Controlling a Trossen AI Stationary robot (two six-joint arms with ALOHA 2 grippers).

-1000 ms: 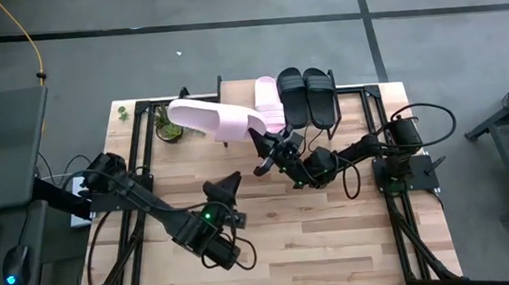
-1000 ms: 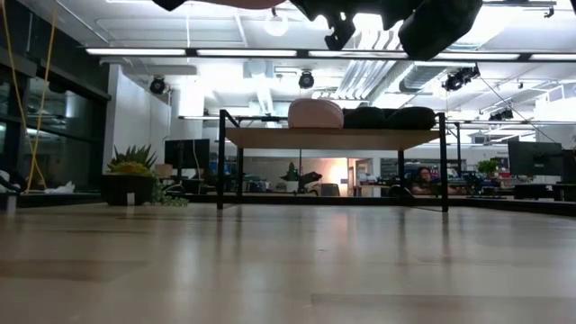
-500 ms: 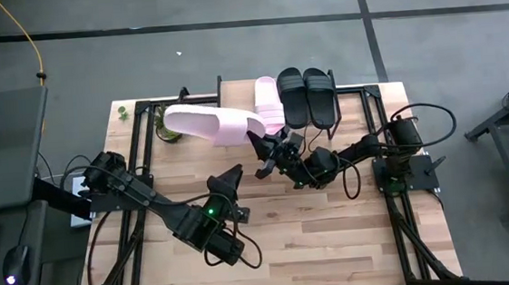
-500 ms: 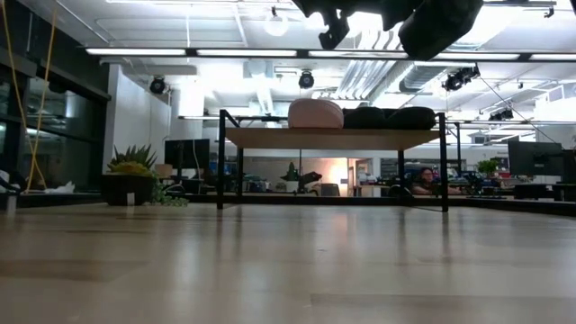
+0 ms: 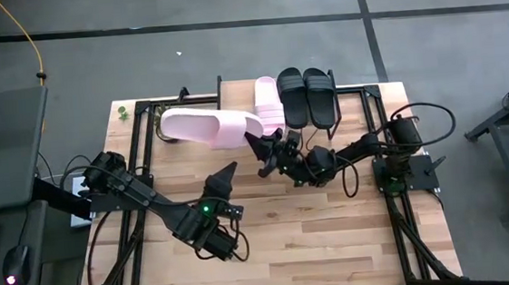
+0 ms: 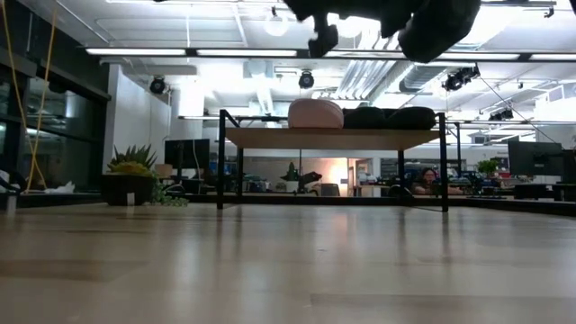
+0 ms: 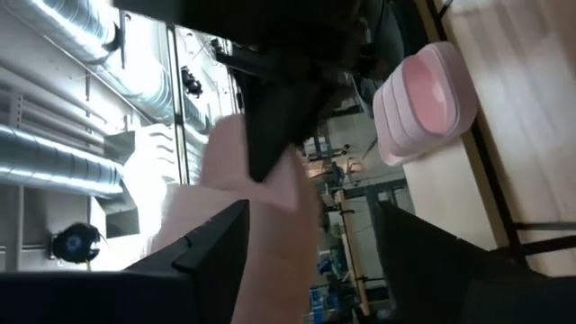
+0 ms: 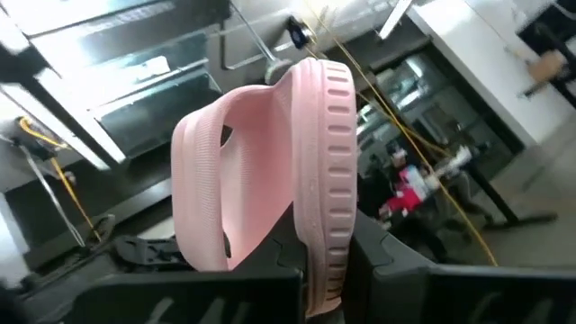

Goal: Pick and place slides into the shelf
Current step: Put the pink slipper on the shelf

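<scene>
A: Status of pink slide (image 5: 206, 128)?
B: Pale pink, ribbed sole edge, wide moulded strap. Held above counter (image 5: 335, 236) near shelf (image 5: 361, 107); long axis across the counter, free end toward the left side. Clamped at one end by right gripper (image 5: 258, 146), jaws closed on it.

A: Left gripper (image 5: 223, 176)?
B: Jaws spread, holding nothing, just short of the sandal.

A: Shelf load?
B: One pink slide on shelf (image 5: 269, 103), two black slides (image 5: 306, 95), parallel, side by side.

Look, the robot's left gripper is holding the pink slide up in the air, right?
Not quite. The right gripper is holding the pink slide up in the air, as the high view shows. The left gripper is open and holds nothing.
</scene>
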